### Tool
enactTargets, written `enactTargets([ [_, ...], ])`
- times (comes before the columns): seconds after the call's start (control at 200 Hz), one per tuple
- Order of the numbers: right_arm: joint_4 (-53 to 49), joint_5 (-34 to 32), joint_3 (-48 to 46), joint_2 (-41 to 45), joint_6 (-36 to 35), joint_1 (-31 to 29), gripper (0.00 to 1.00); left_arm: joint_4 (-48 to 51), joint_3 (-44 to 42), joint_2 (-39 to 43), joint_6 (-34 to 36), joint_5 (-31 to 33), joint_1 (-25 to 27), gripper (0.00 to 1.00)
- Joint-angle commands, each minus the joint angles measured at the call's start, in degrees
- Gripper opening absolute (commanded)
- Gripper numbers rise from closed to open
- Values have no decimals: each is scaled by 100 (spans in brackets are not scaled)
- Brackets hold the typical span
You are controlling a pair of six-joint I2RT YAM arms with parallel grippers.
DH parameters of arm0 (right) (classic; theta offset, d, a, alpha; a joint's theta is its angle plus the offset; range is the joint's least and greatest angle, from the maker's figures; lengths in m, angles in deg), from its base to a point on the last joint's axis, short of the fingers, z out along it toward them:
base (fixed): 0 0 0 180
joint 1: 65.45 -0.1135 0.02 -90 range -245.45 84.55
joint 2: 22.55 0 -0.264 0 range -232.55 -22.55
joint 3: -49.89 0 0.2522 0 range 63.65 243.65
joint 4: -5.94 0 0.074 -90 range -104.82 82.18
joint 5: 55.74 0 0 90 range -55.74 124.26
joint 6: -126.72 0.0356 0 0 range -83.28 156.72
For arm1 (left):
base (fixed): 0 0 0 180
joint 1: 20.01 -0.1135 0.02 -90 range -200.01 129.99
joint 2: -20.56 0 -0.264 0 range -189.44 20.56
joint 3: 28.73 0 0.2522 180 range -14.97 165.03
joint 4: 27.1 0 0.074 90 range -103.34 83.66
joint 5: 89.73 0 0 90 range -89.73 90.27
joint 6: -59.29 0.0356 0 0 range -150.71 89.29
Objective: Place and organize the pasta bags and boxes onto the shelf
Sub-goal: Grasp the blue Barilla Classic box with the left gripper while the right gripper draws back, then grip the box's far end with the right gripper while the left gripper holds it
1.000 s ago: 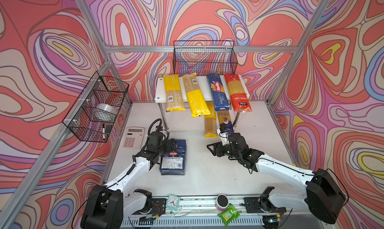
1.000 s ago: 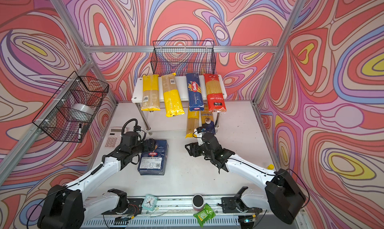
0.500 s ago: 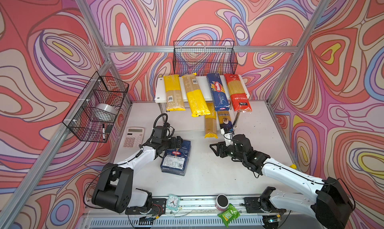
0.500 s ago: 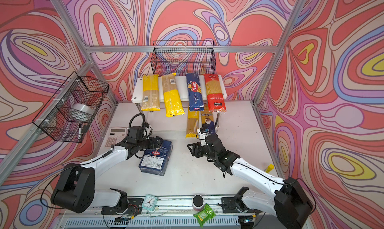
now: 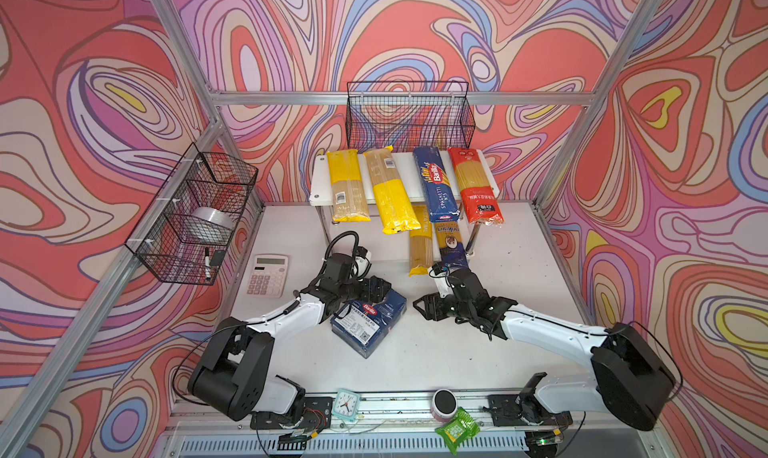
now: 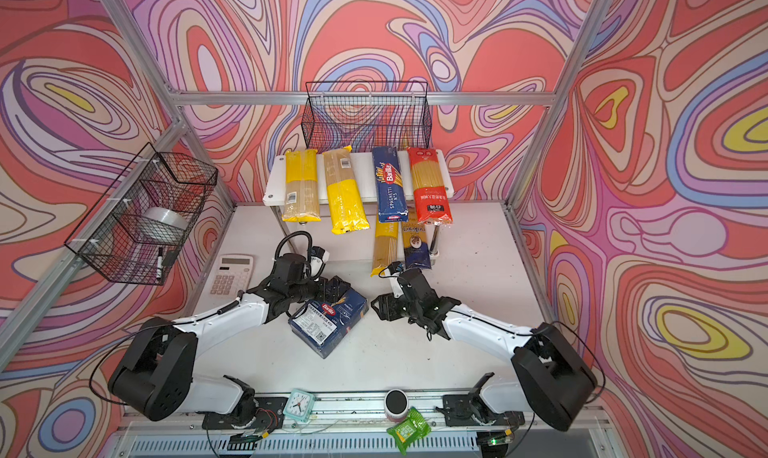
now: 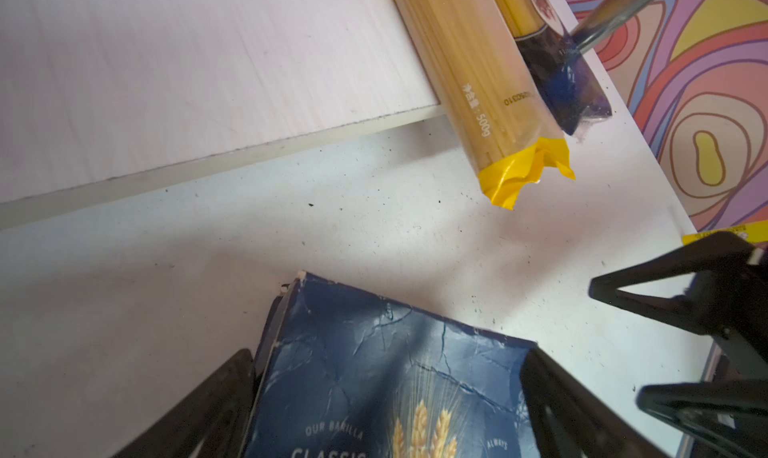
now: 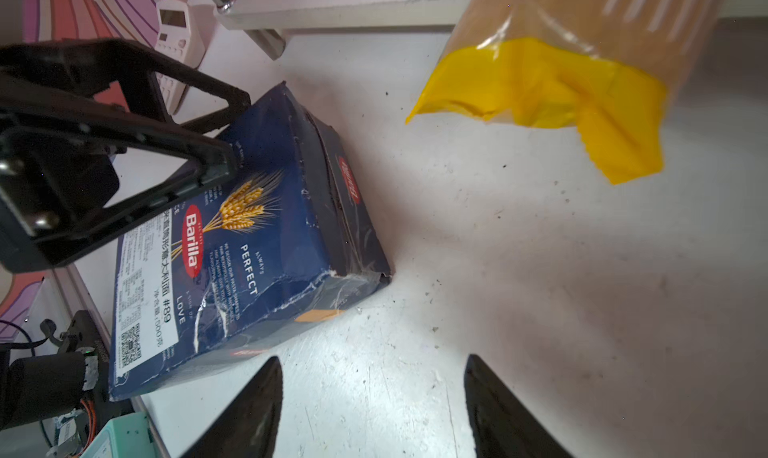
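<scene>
On the white tabletop (image 5: 436, 352), the left gripper (image 5: 376, 290) straddles the upper-right end of the flat navy cardboard carton (image 5: 365, 325). The carton runs diagonally toward the lower left. The right gripper (image 5: 422, 308) is spread and empty.

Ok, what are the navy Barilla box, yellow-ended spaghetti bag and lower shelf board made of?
Navy Barilla box: matte printed cardboard; white creases and torn corners. Yellow-ended spaghetti bag: glossy clear plastic film, crumpled yellow end. Lower shelf board: smooth white, faint grain; likely laminate or plastic, unclear.
</scene>
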Motion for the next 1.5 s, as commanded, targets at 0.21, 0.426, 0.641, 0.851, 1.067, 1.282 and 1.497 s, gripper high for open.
enactTargets([
  [0.21, 454, 786, 693, -644, -410, 11, 72, 2741, 328, 1251, -602, 1862, -3, 100],
  [0.426, 537, 672, 871, -977, -672, 11, 73, 3460, -362, 2608, -1716, 1941, -3, 100],
  [0.641, 542, 779, 1173, -1401, -720, 10, 73, 3954, -864, 3874, -2400, 2128, 3, 100],
  [0.851, 379, 707, 1477, -1623, -846, 12, 74, 3979, -1198, 4135, -2485, 1877, 5, 100],
  [1.067, 321, 777, 1792, -1947, -916, 12, 74, 3938, -1443, 4252, -2719, 1520, 7, 100],
  [1.282, 406, 1103, 1902, -2214, -807, 6, 74, 3309, -1694, 4172, -2836, 872, 11, 100],
  [1.497, 524, 1396, 1629, -2077, -697, -15, 74, 1713, -2300, 4215, -3361, 352, 120, 100],
])
